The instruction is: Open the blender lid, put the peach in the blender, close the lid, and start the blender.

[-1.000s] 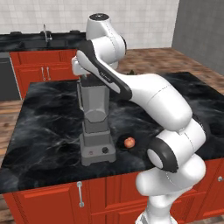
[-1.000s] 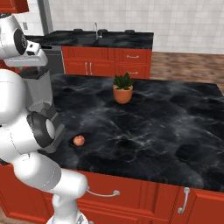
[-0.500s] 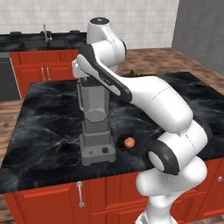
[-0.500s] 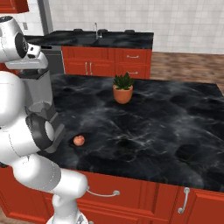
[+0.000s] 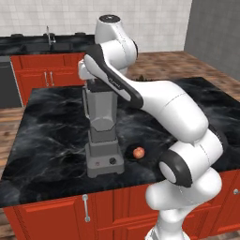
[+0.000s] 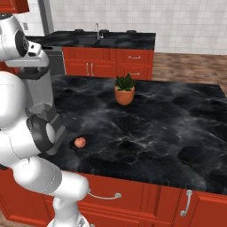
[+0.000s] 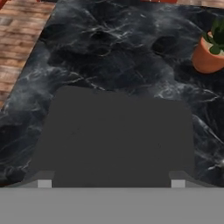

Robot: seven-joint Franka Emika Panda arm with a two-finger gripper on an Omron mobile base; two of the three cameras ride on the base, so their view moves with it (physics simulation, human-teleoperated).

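2 base cams first: from the left, the blender (image 5: 102, 129) stands on the island with the gripper (image 5: 97, 84) down at its top, peach (image 5: 138, 152) just beside the base. From the right, peach (image 6: 80, 142) untouched. Hand cam: blender lid (image 7: 116, 138) between the tips; can't tell if they've gripped. Off-center pinch could slip or tip the jar.
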